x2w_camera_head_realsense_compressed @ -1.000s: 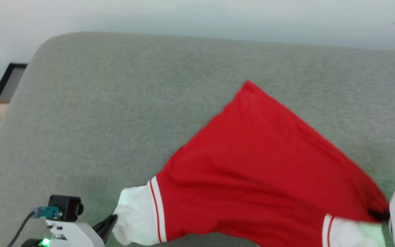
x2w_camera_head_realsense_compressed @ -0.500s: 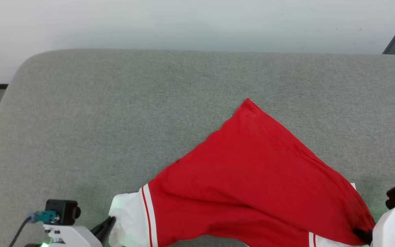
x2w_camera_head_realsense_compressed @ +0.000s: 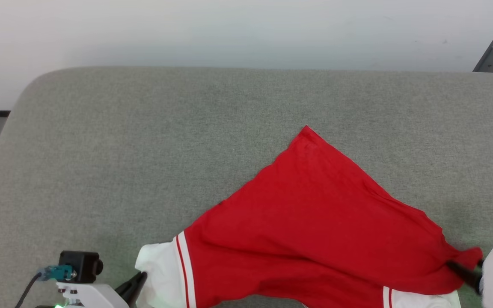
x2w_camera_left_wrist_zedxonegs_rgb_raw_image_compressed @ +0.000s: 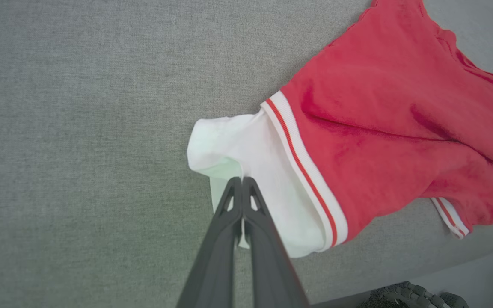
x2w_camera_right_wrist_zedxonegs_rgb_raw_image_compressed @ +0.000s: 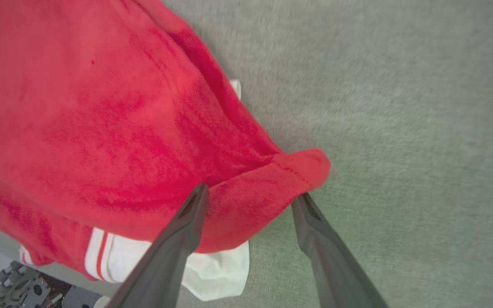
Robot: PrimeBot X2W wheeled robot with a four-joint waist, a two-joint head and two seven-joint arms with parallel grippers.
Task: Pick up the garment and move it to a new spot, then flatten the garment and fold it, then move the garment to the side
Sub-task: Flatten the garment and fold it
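Atop nubby grey upholstery (x2w_camera_head_realsense_compressed: 144,149), soft garment (x2w_camera_head_realsense_compressed: 315,222) lies triangular.

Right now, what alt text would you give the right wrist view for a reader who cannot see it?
The right gripper stands open, its two dark fingers straddling a bunched red corner of the garment without pinching it. The garment lies on a grey fabric surface, with a white sleeve poking out beneath.

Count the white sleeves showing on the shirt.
2. One sleeve is at the shirt's left end, pinched in the shut left gripper; the other pokes out under the red cloth beside the open right gripper.
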